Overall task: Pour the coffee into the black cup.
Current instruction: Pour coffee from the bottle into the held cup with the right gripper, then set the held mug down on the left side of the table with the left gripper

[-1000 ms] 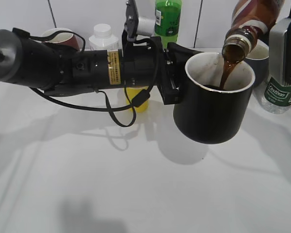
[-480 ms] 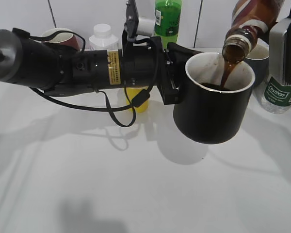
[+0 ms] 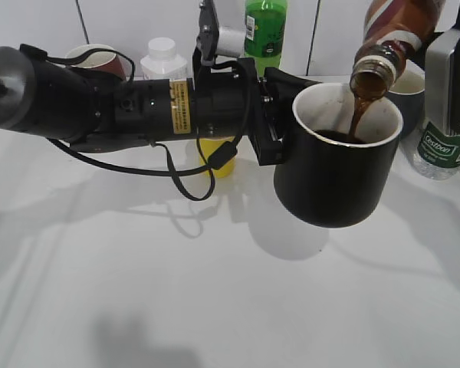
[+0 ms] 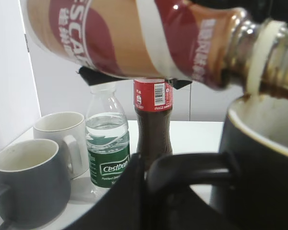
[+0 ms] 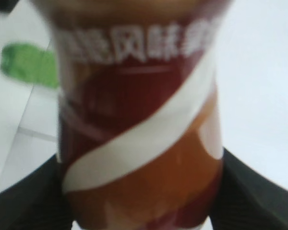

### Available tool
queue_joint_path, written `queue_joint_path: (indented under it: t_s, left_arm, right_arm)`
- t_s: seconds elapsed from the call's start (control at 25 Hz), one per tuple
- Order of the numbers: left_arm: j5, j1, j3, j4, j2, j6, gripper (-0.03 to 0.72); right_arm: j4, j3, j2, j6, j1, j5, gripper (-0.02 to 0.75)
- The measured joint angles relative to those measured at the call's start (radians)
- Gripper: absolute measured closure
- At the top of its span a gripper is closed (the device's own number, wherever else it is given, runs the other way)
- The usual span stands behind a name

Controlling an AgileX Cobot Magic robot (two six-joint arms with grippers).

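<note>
Exterior view, from a slant above a white table (image 3: 138, 291): left arm (image 3: 100, 103) stretched across from 9 o'clock, left gripper (image 3: 280, 115) clamped on the handle side of the black cup (image 3: 333, 165), holding it clear of the tabletop, shadow underneath. Cup upright, white inside, dark coffee pooled at the bottom. Coffee bottle (image 3: 391, 38) tipped mouth-down at the cup's 1 o'clock, neck just above the rim, a brown stream (image 3: 358, 115) falling into the cup. Right gripper (image 3: 448, 77) at the frame's 3 o'clock edge, gripping the bottle; jaws mostly out of frame there.

Behind the arm, along the tiled wall: a paper cup (image 3: 92, 57) at 11 o'clock, a white-capped bottle (image 3: 163, 57), a green bottle (image 3: 265, 31) at 12 o'clock, something yellow (image 3: 218, 157) partly hidden under the arm. Water bottle (image 3: 445, 149) at 3 o'clock, with a grey mug (image 3: 410, 88) near it.

Left wrist view: cup handle (image 4: 192, 167) caught between dark fingers (image 4: 129, 201), closed on it. Bottle label overhead, red and tan, neck over the rim at 2 o'clock. Beyond, a cola bottle (image 4: 152, 120) and the water bottle side by side, a white mug (image 4: 60, 134) and the grey mug at 8 o'clock.

Right wrist view: blurred, but seemingly the bottle filling the frame, dark fingers (image 5: 254, 196) pressed on both sides.
</note>
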Motion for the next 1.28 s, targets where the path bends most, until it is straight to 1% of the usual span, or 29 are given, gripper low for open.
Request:
queue_joint_path:
  t_s: [0.16,0.28,0.4,0.56,0.76,0.92,1.04,1.16,1.28]
  left_arm:
    - [0.000,0.000,0.000,0.000,0.000,0.000,0.655]
    - [0.000,0.000,0.000,-0.001,0.000,0.000,0.655]
    - [0.000,0.000,0.000,-0.002,0.000,0.000,0.655]
    - [-0.005,0.000,0.000,-0.006,0.000,0.000,0.655]
    - [-0.014,0.011,0.000,-0.009,-0.019,0.002,0.655]
    - [-0.020,0.046,0.000,-0.027,-0.053,0.002,0.655]
    - [-0.022,0.088,0.000,-0.021,-0.074,0.002,0.655]
    - [-0.022,0.142,0.008,0.010,-0.103,0.002,0.655]
    - [-0.024,0.204,0.050,0.015,-0.139,0.002,0.655]
  right_arm:
    - [0.014,0.000,0.000,0.003,0.000,-0.005,0.201]
    - [0.031,0.000,0.000,0.051,0.000,-0.025,0.201]
    - [0.035,0.000,0.000,0.140,0.000,-0.068,0.201]
    - [0.035,-0.001,0.000,0.321,0.000,-0.096,0.201]
    - [0.036,-0.001,0.000,0.620,0.000,-0.104,0.201]
    - [0.036,-0.001,0.000,0.856,0.000,-0.107,0.201]
    - [0.036,-0.001,0.000,1.055,0.000,-0.110,0.201]
    - [0.036,-0.001,0.000,1.324,0.000,-0.110,0.201]
    - [0.036,-0.001,0.000,1.573,0.000,-0.093,0.201]
